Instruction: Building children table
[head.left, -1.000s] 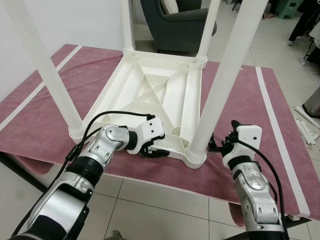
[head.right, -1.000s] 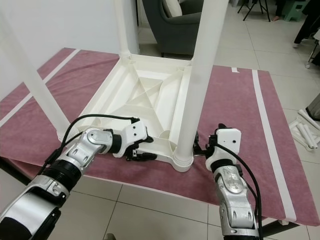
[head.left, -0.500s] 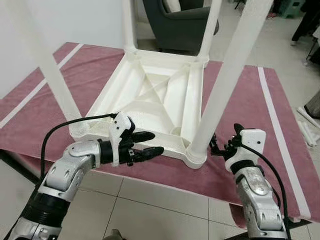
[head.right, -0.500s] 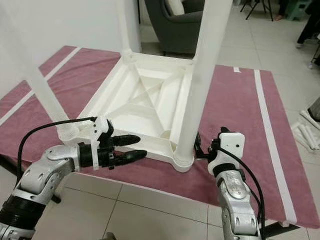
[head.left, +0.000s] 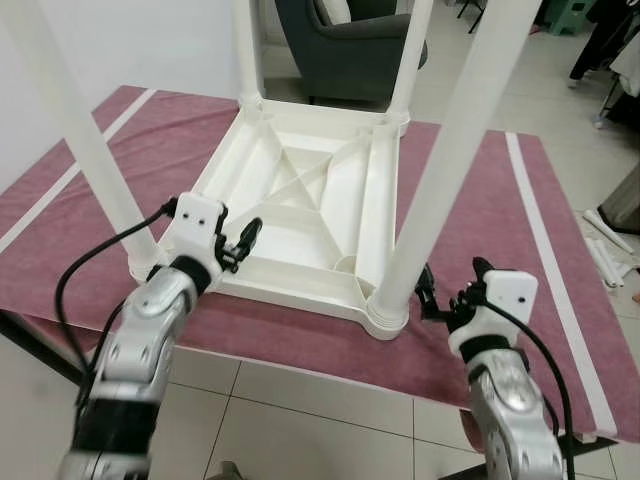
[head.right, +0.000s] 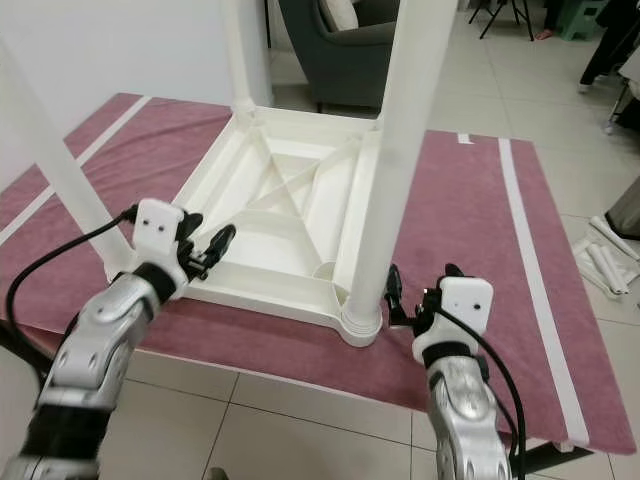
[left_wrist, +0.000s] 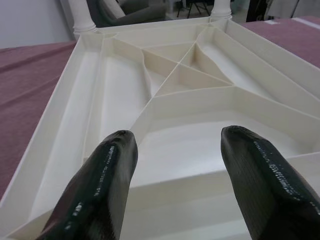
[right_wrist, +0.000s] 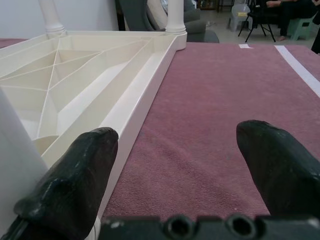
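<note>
Swung up since half a second ago, the left gripper (head.left: 243, 240) now hovers spread over the near rim of the upturned white table (head.left: 300, 215), which lies on the maroon cloth (head.left: 470, 200). Its four legs run out of frame. Beside the near-right leg (head.left: 440, 170), the right gripper (head.right: 412, 300) stays spread.

All four white table legs (head.left: 455, 150) run out of the top edge, their free ends unseen. The grey armchair (head.left: 345, 45) and a person's limbs (head.left: 600, 40) are cropped.
</note>
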